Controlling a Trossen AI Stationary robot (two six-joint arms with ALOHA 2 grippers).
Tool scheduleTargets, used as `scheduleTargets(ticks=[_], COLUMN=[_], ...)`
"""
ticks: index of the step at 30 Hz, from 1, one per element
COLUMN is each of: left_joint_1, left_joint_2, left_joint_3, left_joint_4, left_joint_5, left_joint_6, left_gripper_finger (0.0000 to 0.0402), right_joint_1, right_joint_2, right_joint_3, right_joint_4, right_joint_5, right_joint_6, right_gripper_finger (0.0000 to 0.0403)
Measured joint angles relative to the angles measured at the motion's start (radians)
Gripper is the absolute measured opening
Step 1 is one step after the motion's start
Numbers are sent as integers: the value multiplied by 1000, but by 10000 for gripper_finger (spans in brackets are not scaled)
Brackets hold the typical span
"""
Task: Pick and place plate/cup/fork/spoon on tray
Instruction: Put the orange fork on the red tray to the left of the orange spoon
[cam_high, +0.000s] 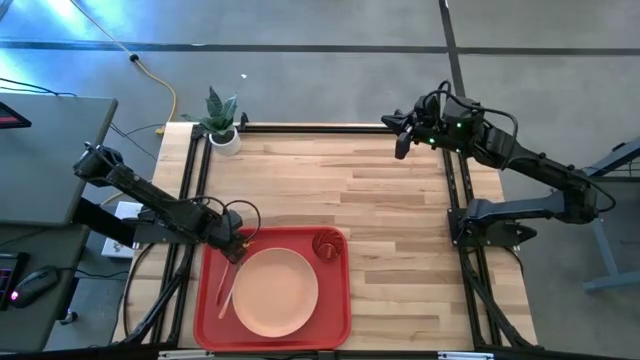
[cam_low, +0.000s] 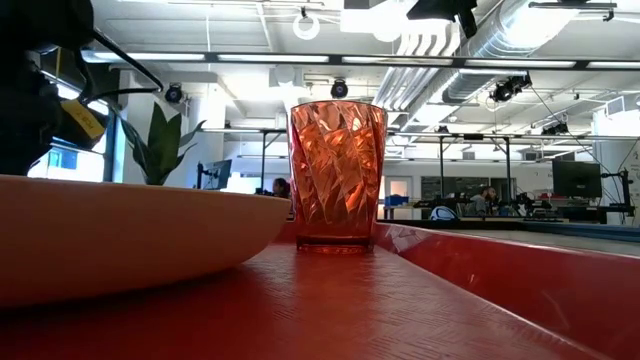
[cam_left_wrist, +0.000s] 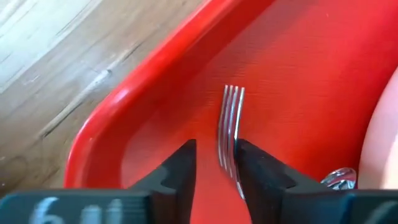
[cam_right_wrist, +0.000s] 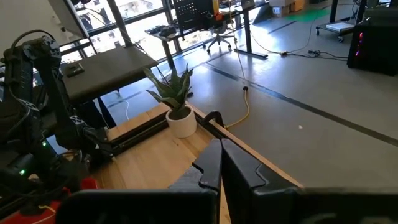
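The red tray lies at the table's near edge, left of centre. The peach plate rests on its floor, and the red-orange cup stands upright in its far right corner; the cup also shows in the low view. My left gripper is open, low over the tray's far left corner. The fork's silver head shows between its fingers, tines pointing away from the wrist. The spoon's rounded head lies on the tray beside the plate. My right gripper is shut and empty, raised at the table's far right. My left gripper's fingers stand apart on either side of the fork's neck, coming from above. The neck runs close along one finger and clear of the other. I cannot tell whether that finger touches it.
A small white pot with a green plant stands at the table's far left corner. Bare wood stretches across the table's middle and right. Black frame rails run along the table's left and right sides.
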Motion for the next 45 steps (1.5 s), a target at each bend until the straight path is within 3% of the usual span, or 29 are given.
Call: scheduleTargets(ticks=[7, 13, 23, 33, 40, 45], left_joint_1=[1, 0, -28, -39, -39, -39], left_joint_2=[-1, -33, -54, -55, -64, -96], left_joint_3=[1, 1, -64, -69, -68, -67], left_joint_4=[24, 100, 102, 81, 55, 29], left_joint_5=[15, 104, 85, 35, 118, 172], left_joint_6=[25, 11, 29, -1, -121, -236], left_gripper_finger=[7, 3, 4, 81, 141, 150], right_joint_1=[0, 0, 0, 1, 0, 0], right_joint_2=[0, 0, 0, 1, 0, 0], right_joint_3=[0, 0, 0, 0, 0, 0], right_joint_4=[0, 0, 1, -5, 3, 3], right_joint_5=[0, 0, -12, -47, -46, -46], right_joint_6=[0, 0, 18, 36, 27, 27], right_gripper_finger=[3, 3, 3, 3, 3, 3])
